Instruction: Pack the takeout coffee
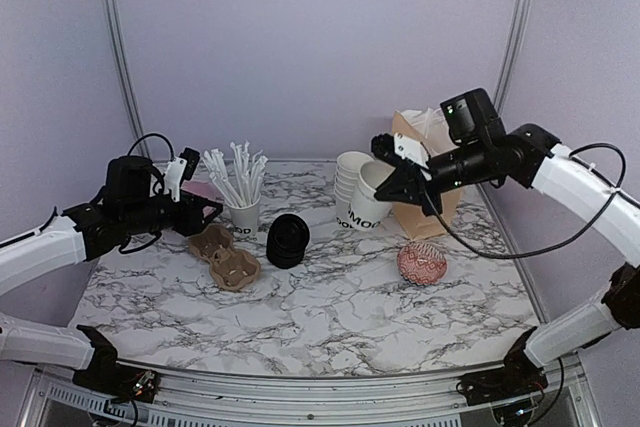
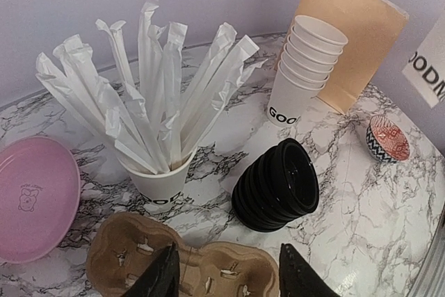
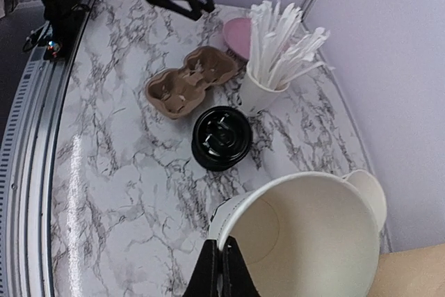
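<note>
The right gripper [image 3: 222, 259] pinches the rim of a lidless white paper cup [image 3: 313, 234], which sits just beside the stack of cups [image 2: 306, 67] and in front of the brown bag [image 2: 361, 39]. The left gripper [image 2: 228, 273] hovers over the cardboard carrier [image 2: 132, 252] - jaws spread, gripping nothing. A stack of black lids [image 2: 278, 186] rests on the marble table [image 1: 330, 327] between carrier and cups.

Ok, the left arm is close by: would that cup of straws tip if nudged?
Probably easily: the cup of straws is narrow, and its tall straws fan far above the rim, so likely top-heavy. It looks light, so it may also slide on the marble tabletop.
</note>
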Robot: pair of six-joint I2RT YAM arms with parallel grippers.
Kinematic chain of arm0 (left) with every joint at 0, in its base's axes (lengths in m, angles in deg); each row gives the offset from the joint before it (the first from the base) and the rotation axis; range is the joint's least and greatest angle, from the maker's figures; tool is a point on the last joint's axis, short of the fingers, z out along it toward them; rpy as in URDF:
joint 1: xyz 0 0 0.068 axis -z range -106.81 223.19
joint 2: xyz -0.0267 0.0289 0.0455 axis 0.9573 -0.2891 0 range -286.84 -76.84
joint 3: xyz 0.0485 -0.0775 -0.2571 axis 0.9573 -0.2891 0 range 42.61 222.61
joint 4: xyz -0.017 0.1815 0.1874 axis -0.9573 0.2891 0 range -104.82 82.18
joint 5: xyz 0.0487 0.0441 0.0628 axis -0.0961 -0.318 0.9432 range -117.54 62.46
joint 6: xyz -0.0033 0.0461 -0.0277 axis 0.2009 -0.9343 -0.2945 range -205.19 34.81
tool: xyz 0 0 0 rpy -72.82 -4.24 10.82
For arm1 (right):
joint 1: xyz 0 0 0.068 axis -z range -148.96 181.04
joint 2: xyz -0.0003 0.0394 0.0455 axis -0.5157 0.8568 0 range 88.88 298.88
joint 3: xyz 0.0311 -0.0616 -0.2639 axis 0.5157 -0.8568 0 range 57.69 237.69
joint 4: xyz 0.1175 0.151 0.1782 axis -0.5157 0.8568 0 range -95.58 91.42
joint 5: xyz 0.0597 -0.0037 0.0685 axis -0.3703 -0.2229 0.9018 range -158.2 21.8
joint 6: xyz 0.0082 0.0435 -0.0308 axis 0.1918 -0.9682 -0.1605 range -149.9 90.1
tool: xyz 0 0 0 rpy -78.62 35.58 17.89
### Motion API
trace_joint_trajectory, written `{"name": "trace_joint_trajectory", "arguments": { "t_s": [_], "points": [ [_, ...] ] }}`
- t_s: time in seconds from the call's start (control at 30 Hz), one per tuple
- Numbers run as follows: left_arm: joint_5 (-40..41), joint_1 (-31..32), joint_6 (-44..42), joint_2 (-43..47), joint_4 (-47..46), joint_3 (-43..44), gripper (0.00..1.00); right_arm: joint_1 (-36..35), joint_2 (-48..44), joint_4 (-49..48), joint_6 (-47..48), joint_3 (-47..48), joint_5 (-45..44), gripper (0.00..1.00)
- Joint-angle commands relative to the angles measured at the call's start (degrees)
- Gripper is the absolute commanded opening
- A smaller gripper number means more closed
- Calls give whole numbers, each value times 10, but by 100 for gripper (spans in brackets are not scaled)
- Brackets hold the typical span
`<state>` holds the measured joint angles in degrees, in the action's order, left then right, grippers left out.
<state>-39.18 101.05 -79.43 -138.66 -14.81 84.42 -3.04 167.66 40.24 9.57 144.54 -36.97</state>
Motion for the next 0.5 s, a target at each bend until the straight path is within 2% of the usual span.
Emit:
{"name": "trace_joint_trajectory", "arguments": {
  "t_s": [0.0,0.1,0.2,0.47],
  "points": [
    [66,39,-18,-10,54,42,49,-91,-23,-64,46,-141,-67,0],
    [138,75,-13,-16,81,61,49,-134,-35,-84,56,-193,-103,0],
    [187,95,11,-26,83,63,50,-160,-38,-95,62,-213,-99,0],
    [245,140,53,-81,86,79,51,-226,-7,-126,78,-258,-117,0]
  ]
}}
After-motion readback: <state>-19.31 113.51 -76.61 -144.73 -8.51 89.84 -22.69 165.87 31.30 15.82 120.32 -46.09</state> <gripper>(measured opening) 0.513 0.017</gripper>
